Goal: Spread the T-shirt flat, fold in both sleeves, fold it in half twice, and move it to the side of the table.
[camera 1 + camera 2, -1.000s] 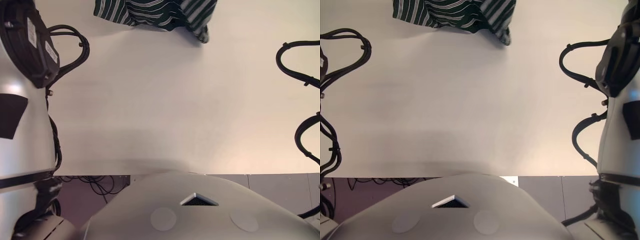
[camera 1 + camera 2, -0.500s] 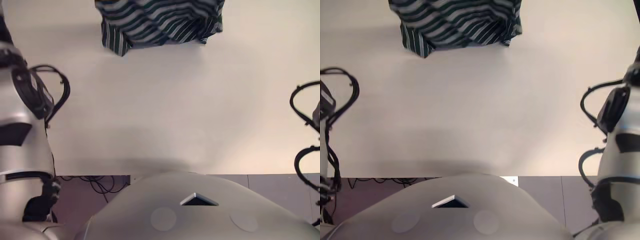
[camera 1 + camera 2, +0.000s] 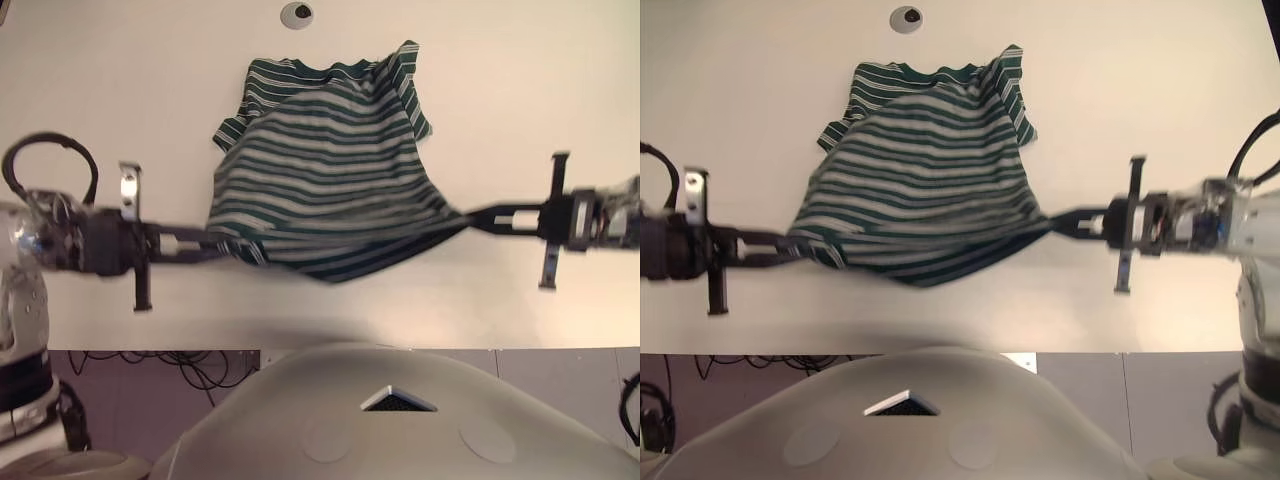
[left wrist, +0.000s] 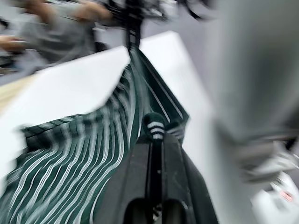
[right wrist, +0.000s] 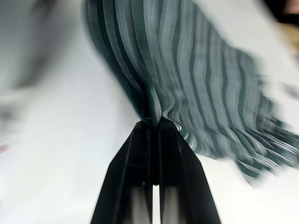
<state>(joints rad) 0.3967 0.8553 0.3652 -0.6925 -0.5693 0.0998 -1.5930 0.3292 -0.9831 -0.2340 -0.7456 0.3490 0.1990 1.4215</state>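
Our left hand is clamped tight on the left corner of the T-shirt at its hem. Our right hand is closed the same way on the right corner. The hem runs taut between them, just inside the near edge of the bench.

From the head we see the whole green-and-white striped shirt. It lies mid-bench with the collar toward the far side. The left sleeve lies flat and the right sleeve is crumpled and turned up by the collar. The cloth bunches into pleats where each hand pulls it.

From the wrists we see the grips close up. A small wad of striped cloth pokes out past the left fingertips. At the right hand the fabric gathers into a narrow ridge between the pressed-together fingers. The hem is lifted clear of the bench.

A small round fitting sits in the bench beyond the collar, apart from the shirt. Cables hang below the near edge on the left.
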